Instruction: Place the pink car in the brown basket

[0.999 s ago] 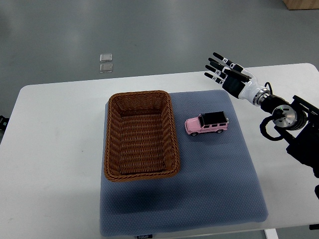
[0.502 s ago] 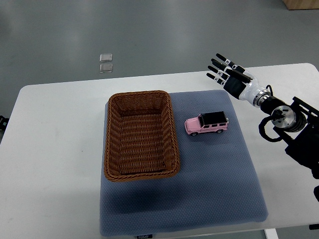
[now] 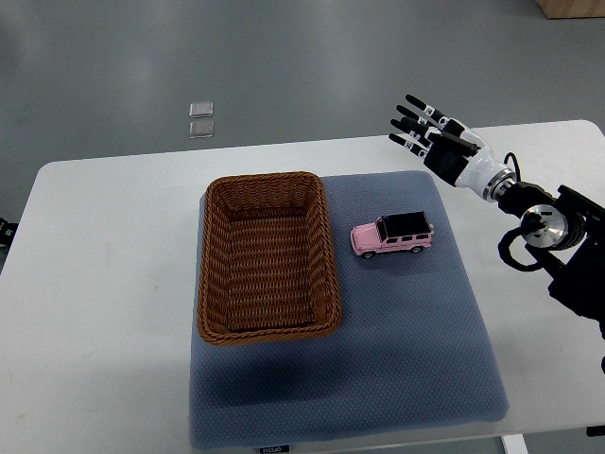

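My right hand, fingers spread and empty, hovers beyond the car; a careless reach could roll it away from the basket.

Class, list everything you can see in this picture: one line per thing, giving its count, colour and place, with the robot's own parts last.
table: one, white, fills most of the view.
mat: one, grey-blue, lying on the table's middle.
basket: one, brown wicker, on the mat's left part, nothing in it.
car: one, pink with a black roof, on the mat to the right of the basket, apart from it.
small squares: two, clear or pale, on the grey floor beyond the table.
right hand: one, black and white, fingers spread, empty, above the table's far right edge, beyond the car.
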